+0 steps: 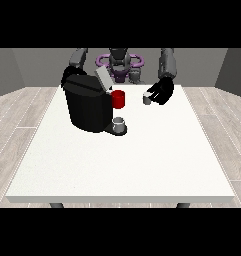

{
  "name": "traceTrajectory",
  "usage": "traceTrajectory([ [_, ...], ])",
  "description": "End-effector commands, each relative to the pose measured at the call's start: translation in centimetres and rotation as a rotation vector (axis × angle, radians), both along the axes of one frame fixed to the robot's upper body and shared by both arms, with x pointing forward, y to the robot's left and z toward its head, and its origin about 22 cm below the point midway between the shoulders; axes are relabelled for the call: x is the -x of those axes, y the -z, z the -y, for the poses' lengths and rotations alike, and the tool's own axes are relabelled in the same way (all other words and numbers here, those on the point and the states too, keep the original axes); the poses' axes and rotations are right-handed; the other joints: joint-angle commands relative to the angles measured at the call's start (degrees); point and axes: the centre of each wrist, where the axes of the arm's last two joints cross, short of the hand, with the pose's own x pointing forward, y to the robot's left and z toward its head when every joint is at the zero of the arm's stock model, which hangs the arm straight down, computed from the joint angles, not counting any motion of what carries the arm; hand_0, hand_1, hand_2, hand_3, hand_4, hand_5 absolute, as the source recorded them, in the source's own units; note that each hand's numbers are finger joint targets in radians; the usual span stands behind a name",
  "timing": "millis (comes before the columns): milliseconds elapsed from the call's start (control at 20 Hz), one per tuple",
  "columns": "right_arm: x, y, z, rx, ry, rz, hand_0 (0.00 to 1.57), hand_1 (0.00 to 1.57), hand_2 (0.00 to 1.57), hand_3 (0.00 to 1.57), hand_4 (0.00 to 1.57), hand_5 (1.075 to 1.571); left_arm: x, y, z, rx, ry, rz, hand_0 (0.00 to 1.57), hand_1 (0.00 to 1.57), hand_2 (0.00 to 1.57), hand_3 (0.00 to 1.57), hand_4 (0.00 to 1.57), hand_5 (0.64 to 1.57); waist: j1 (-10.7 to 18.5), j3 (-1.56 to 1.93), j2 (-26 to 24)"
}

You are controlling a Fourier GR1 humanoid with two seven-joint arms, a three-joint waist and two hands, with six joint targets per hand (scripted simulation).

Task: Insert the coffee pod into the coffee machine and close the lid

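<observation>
Coffee machine point(88, 106): far-left worktop point(117, 165), lid point(103, 79) up (grey cup point(120, 124) beneath).
Hand at the view's right point(161, 91): curled round the coffee pod point(147, 99).
Other hand: hidden behind the machine, state untellable.

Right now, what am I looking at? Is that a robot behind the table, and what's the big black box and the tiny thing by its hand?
Yes, that is a robot. The camera stands across the white table and looks back at it, so the robot seems small at the top, with its two arms reaching toward us.

The big black box is a coffee machine. Its grey lid is tipped up, open. The red cup shape is its pod holder, and a small grey cup sits on the machine's base at the front.

The hand at the view's right has its fingers around a tiny light-grey thing, the coffee pod. It has not gone into the machine yet.

The robot's other hand, at the view's left, is hidden behind the machine, so I cannot tell what it is doing.
</observation>
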Motion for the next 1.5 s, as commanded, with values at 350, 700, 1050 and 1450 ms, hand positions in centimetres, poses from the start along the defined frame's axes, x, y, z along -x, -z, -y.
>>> traceTrajectory([
  [350,-0.3,1.1,-0.4,-0.01,-0.01,-0.008,0.0,0.0,0.0,0.0,0.44,1.571,-2.0,-6.1,0.8,-0.003,0.07,0.031,1.23,1.23,1.32,1.29,0.57,1.571,-0.3,0.0,-0.9],
  [700,0.1,2.3,-0.8,0.003,-0.032,-0.008,0.0,0.0,0.0,0.0,0.48,1.571,-3.1,-10.3,3.2,0.0,0.088,0.105,1.01,1.01,1.2,1.22,0.54,1.571,-1.7,0.02,-1.2],
  [1050,-0.8,0.0,-2.0,-0.009,-0.07,0.069,0.0,0.0,0.0,0.0,0.52,1.571,-3.9,-15.8,2.2,0.054,0.031,0.148,1.24,1.24,1.26,1.2,0.48,1.571,-4.7,0.01,1.4],
  [1450,-2.5,-5.3,-3.0,0.026,-0.103,0.119,0.0,0.0,0.0,0.0,0.51,1.571,-4.2,-15.2,2.9,0.0,0.004,0.214,1.26,1.26,1.31,1.24,0.51,1.571,-8.0,-0.02,4.9],
])
